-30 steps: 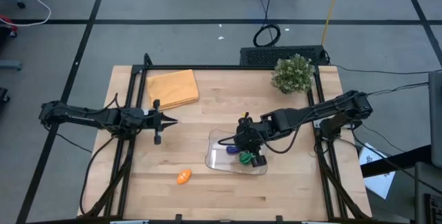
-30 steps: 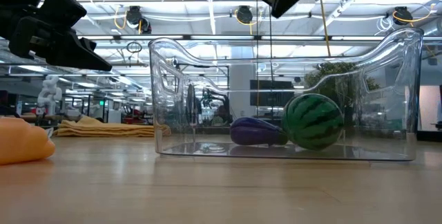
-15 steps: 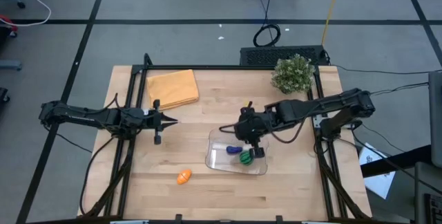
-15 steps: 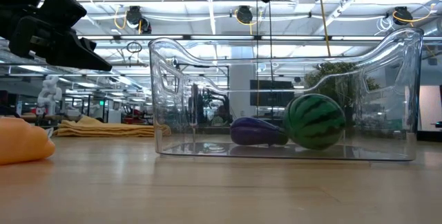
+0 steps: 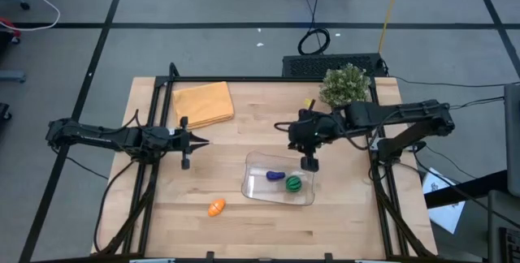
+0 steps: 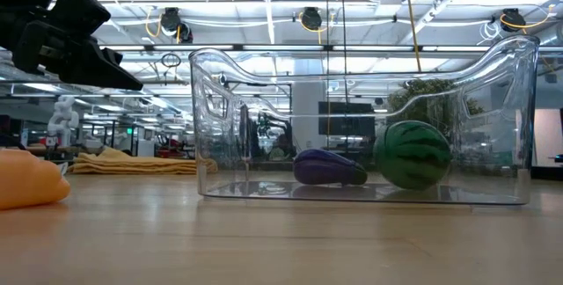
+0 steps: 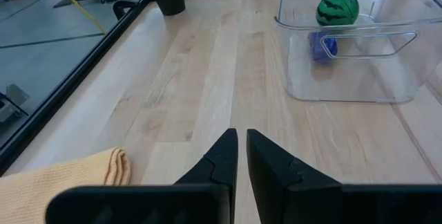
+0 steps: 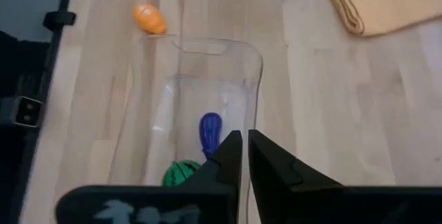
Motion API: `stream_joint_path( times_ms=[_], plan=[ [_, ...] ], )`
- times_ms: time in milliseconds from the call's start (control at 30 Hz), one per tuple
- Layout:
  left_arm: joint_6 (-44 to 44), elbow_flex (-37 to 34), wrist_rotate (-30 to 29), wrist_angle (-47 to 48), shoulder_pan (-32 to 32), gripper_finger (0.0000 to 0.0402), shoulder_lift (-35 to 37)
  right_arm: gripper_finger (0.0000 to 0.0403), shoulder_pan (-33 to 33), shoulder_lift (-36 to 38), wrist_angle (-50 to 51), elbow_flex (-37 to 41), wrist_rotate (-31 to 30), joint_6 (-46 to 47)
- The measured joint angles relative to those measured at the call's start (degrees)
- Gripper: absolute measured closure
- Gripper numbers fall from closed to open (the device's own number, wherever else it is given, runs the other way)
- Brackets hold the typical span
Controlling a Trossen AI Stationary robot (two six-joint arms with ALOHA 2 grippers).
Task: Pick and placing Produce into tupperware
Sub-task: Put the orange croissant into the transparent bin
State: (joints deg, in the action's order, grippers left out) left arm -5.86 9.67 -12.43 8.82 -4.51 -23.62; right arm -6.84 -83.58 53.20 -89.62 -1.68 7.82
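Claw (image 5: 281, 124) above two boxed toys (image 5: 284, 180)

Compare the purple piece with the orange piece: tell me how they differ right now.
Place: the purple piece lies inside the clear tupperware; the orange piece lies on the bare table outside it.
Neighbours: the purple piece lies beside the green striped ball; the orange piece lies alone.
Shared: no end effector holds either.

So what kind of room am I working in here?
Probably a large robotics lab or workshop: the wooden table stands in a black frame, cables trail over a grey taped floor, and the low view shows long ceiling lights with more workstations behind.
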Motion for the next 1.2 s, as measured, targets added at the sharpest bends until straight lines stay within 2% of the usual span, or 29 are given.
stream_joint_path(
  times_ms=[333, 533, 633, 733, 900, 1200],
  plan=[
    [0.11, 0.0, -0.14, -0.11, -0.01, 0.0364, 0.01, 0.0387, 1.62, 3.3, 5.03, -2.24, 0.34, 2.82],
    [0.19, 0.0, -0.17, -0.11, -0.02, 0.0364, 0.0, 0.0387, 1.65, 5.81, 5.05, -5.72, -3.01, 1.41],
    [0.21, 0.0, -0.18, -0.24, -0.02, 0.0364, 0.02, 0.0387, 1.92, 8.24, 5.12, -5.73, -5.83, 0.35],
    [0.19, 0.0, -0.19, -0.3, -0.01, 0.0364, 0.02, 0.0387, 1.92, 11.66, 3.49, -4.95, -6.07, -1.05],
    [0.19, 0.0, -0.87, -0.26, -0.01, 0.0364, 0.0, 0.0387, 1.89, 17.92, -4.97, 2.53, -6.07, -1.45],
    [0.17, 0.0, -1.16, -0.09, 0.0, 0.0364, 0.02, 0.0387, 1.9, 29.1, -26.89, 29.03, -4.32, -0.86]
  ],
)
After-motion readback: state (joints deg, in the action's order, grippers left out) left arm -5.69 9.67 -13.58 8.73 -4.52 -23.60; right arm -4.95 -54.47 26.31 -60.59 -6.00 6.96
